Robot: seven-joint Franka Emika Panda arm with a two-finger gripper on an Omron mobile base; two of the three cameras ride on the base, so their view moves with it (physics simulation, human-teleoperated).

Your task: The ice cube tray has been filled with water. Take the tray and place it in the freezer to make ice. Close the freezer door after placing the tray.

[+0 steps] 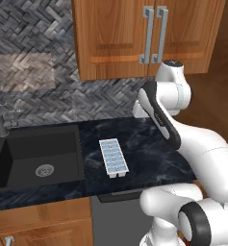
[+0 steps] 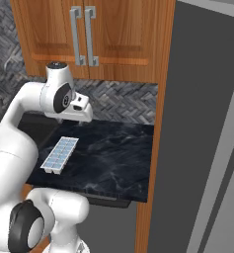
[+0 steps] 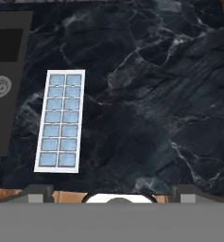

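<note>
White ice cube tray on dark counter, left of open end effector

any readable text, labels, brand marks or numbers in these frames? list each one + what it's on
None: no words, labels, brands, numbers or signs can be read in any view.
Small white plastic ice cube tray with pale blue cells: plain.
Dark marbled stone counter: veining, no text.
Brown wooden wall cabinets with grey bar handles: plain.
Black sink basin with round drain: plain.
Tall flat grey steel panel at the right: blank.
</note>
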